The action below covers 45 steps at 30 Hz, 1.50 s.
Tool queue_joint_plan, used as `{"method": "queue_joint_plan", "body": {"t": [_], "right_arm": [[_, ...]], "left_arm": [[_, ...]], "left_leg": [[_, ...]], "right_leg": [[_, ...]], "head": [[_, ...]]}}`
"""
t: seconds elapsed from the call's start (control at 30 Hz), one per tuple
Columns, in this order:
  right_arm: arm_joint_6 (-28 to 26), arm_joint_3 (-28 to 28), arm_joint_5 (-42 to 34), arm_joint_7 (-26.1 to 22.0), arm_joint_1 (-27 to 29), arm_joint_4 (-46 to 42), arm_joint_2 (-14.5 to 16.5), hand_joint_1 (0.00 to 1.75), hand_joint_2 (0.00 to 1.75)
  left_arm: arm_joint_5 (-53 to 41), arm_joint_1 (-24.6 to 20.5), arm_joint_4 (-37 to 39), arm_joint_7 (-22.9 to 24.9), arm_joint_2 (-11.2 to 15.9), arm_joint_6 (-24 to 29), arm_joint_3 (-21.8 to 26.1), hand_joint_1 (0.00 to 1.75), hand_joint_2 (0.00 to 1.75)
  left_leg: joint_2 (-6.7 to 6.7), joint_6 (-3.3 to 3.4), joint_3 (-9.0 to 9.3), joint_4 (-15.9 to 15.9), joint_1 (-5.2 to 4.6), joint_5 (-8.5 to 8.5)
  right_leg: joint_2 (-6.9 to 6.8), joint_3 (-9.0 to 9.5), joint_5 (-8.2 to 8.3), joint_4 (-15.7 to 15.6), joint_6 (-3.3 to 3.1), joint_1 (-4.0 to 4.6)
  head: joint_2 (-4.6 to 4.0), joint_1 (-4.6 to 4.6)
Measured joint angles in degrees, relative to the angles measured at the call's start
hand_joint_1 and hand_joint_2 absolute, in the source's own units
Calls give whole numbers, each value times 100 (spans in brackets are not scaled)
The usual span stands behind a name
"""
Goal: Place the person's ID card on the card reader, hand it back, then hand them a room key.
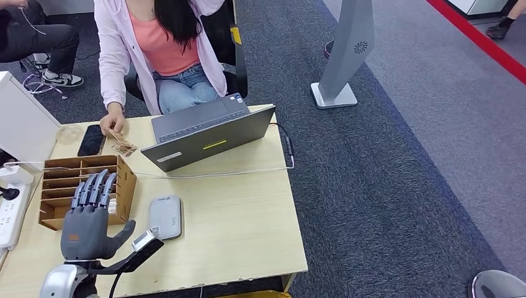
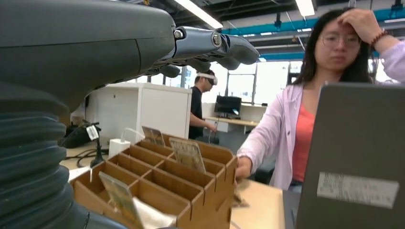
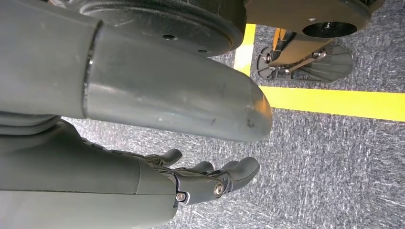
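My left hand (image 1: 90, 217) hovers open over the near left of the wooden table (image 1: 248, 217), fingers stretched toward a wooden slotted box (image 1: 68, 186). In the left wrist view that box (image 2: 191, 186) holds cards (image 2: 187, 153) standing in its slots, under my hand (image 2: 143, 43). A grey card reader (image 1: 165, 216) lies flat just right of the hand. The seated person's hand (image 1: 113, 126) rests on the far left of the table beside a small brownish item (image 1: 124, 148); I cannot tell whether it is the ID card. My right hand (image 3: 191, 181) hangs open above the carpet, holding nothing.
An open grey laptop (image 1: 205, 130) stands mid-table with a white cable (image 1: 248, 171) trailing right. A black phone (image 1: 92, 140) lies at the far left. A white power strip (image 1: 9, 214) and a white box (image 1: 22, 121) sit at the left edge. A grey stand (image 1: 344, 56) stands on the carpet.
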Motion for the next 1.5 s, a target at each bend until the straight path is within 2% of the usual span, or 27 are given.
{"method": "queue_joint_plan", "body": {"t": [0.33,0.77,1.13,1.5], "right_arm": [[30,-84,110,-10,2,0,0,0,0],[39,-85,161,-14,1,0,0,0,0],[111,-85,355,8,0,0,0,0,0],[122,-85,358,8,0,0,0,0,0]], "left_arm": [[128,197,31,242,109,-118,-8,0,175],[137,216,85,279,145,-162,97,0,175],[151,2,471,352,145,-41,675,0,175],[151,-69,696,343,145,-19,838,0,175]], "left_leg": [[-2,-1,-2,0,1,1],[-3,0,-4,0,1,1],[-3,-2,-2,0,3,2],[-2,-1,-3,0,1,2]], "right_leg": [[-2,-1,2,0,2,0],[-2,-2,2,0,2,0],[-2,-2,2,1,2,1],[-1,-2,2,0,2,0]], "head": [[0,0],[0,0],[0,-1],[0,0]]}}
